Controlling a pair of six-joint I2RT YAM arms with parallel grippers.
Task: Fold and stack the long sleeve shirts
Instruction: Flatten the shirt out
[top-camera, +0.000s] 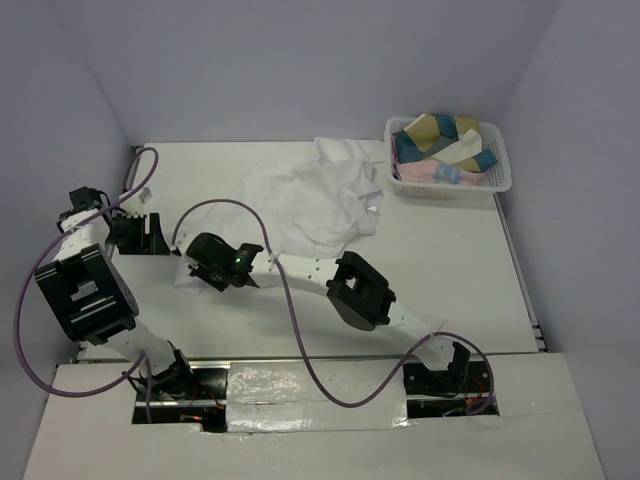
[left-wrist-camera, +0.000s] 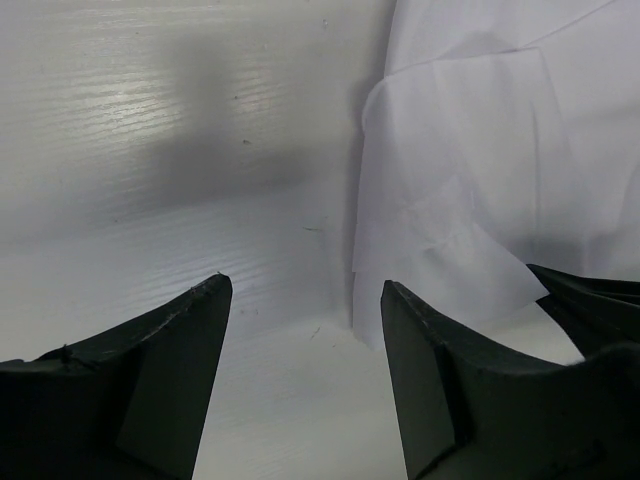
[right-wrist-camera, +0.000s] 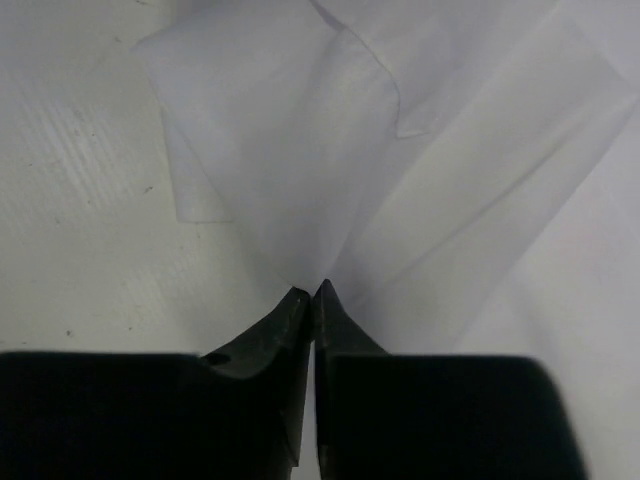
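Note:
A white long sleeve shirt (top-camera: 310, 205) lies spread and rumpled on the middle of the table, with a bunched part at the back (top-camera: 345, 150). My right gripper (top-camera: 207, 268) reaches across to the shirt's near-left corner. In the right wrist view the right gripper (right-wrist-camera: 312, 290) is shut, and the thin cloth (right-wrist-camera: 420, 150) gathers into its tips. My left gripper (top-camera: 160, 238) stands open just left of it. In the left wrist view the left gripper (left-wrist-camera: 305, 285) has only bare table between its fingers, and the shirt's edge (left-wrist-camera: 470, 150) lies to the right.
A white lattice basket (top-camera: 500, 182) holding coloured cloth stands at the back right corner. Purple cables loop over both arms. Grey walls close the table on three sides. The right gripper's black body (left-wrist-camera: 600, 300) shows at the right of the left wrist view.

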